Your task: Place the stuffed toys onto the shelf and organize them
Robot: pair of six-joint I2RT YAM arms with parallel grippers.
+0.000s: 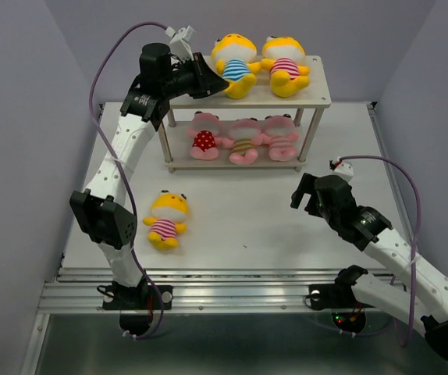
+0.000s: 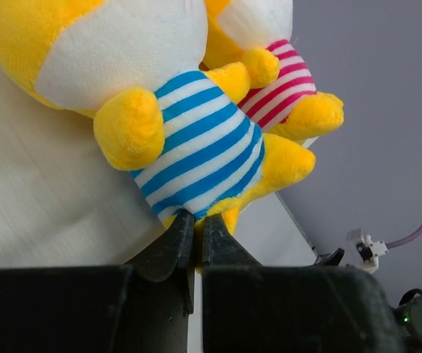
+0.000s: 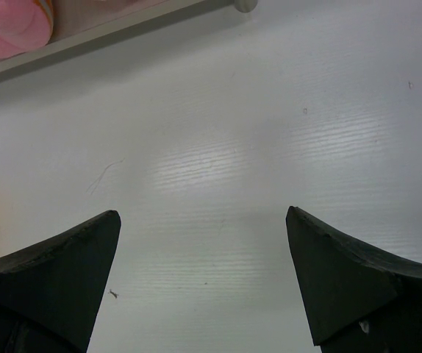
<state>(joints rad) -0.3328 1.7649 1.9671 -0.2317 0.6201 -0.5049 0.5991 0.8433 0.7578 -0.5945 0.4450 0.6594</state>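
The left gripper (image 2: 196, 220), jaws pressed together, sits against the legs of the blue-striped toy (image 2: 196, 147) on the shelf's (image 1: 318, 98) top board. If plush is caught between them, pulling away could drag the toy off the edge; the wrist view cannot settle that. The right gripper (image 3: 202, 213) hangs spread over the worktop (image 1: 247, 226). One yellow toy (image 1: 167, 219) lies near left.
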